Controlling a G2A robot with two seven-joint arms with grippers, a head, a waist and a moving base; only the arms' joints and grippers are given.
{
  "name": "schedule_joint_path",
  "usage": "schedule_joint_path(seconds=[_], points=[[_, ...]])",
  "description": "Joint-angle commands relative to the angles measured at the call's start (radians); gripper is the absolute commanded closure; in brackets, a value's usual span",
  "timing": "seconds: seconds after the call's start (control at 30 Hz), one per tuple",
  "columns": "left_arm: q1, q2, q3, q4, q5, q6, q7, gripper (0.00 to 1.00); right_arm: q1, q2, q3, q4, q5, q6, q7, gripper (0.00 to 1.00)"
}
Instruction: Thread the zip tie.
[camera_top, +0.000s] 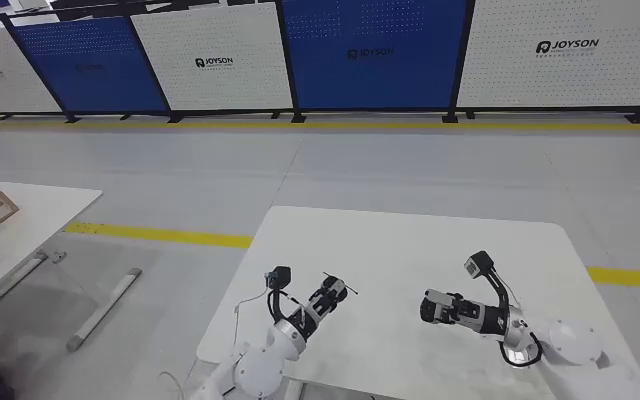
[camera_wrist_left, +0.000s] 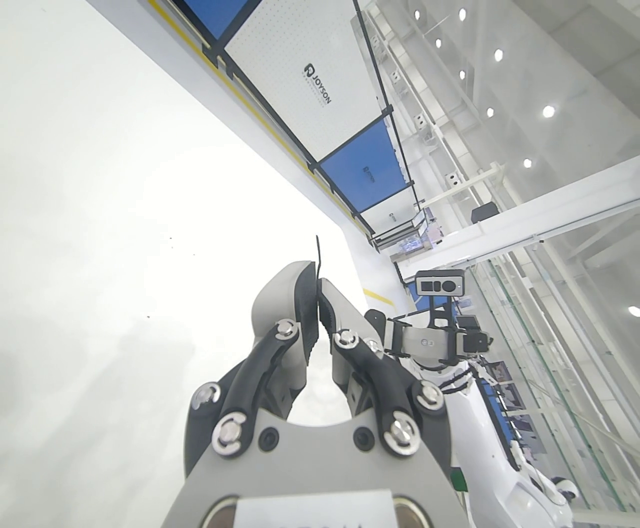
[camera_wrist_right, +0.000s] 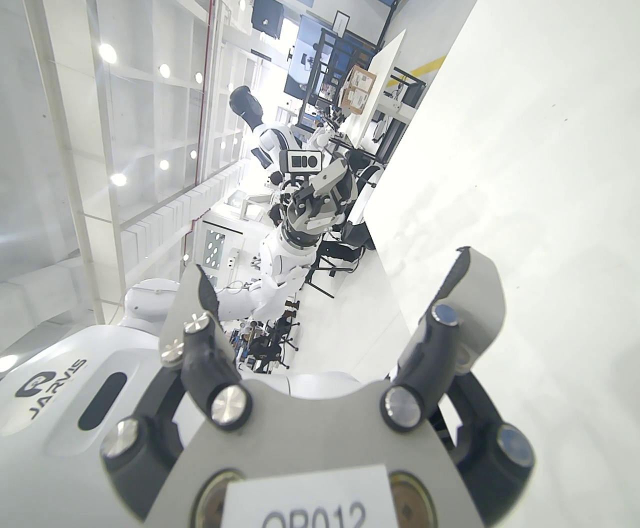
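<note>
Left gripper (camera_wrist_left: 318, 287) sits closest to its wrist cam. Its fingers (camera_wrist_left: 280, 300) are pressed together at the tips, clamped on a thin black zip tie (camera_wrist_left: 318, 255). The strap pokes out either side of the fingertips; only its middle is hidden btw the pads.

From the top cam, this gripper is over the near-left part of the white table (camera_top: 400, 240). The tie shows as a fine dark line sticking out either side of the fingertips. The strap is held well clear of the tabletop. Can't make out which end has the tie's head, too small.

Right gripper (camera_wrist_right: 335, 280) is spread wide, w/ dark pads facing each other across a big gap. Top cam puts it over the near-right part of the table, turned on its side, fingertips aimed roughly at the left gripper. The two grippers are well apart w/ tabletop btw them. The right wrist cam sees the left one farther off, nearly end-on.

Beyond the table is grey floor (camera_top: 300, 170) w/ a yellow line (camera_top: 160, 235) running across it. Blue and white pegboard panels (camera_top: 375, 50) stand in a row along the back. A second white table (camera_top: 40, 210) is at the left edge of the top cam, well apart from the work table.
</note>
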Motion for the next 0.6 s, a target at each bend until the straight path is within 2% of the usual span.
schedule_joint_path(seconds=[0.0,0.07,0.17,0.37,0.47,0.53,0.57], points=[[0.003,-0.002,-0.002,-0.025,-0.037,-0.037,0.009,1.00,0.000,0.000,0.000,0.000,0.000,0.000,0.000,0.00],[0.012,-0.001,-0.008,-0.047,-0.061,-0.071,-0.005,1.00,0.000,0.000,0.000,0.000,0.000,0.000,0.000,0.00],[0.042,0.003,-0.032,-0.105,-0.087,-0.118,-0.029,1.00,0.000,0.000,0.000,0.000,0.000,0.000,0.000,0.00],[0.126,0.011,-0.098,-0.256,-0.200,-0.228,-0.067,1.00,0.000,0.000,0.000,0.000,0.000,0.000,0.000,0.00],[0.172,0.015,-0.133,-0.297,-0.262,-0.279,-0.101,1.00,0.000,0.000,0.000,0.000,0.000,0.000,0.000,0.00],[0.192,0.019,-0.151,-0.308,-0.295,-0.278,-0.136,1.00,0.000,0.000,0.000,0.000,0.000,0.000,0.000,0.00],[0.192,0.019,-0.151,-0.308,-0.295,-0.278,-0.136,1.00,0.000,0.000,0.000,0.000,0.000,0.000,0.000,0.00]])
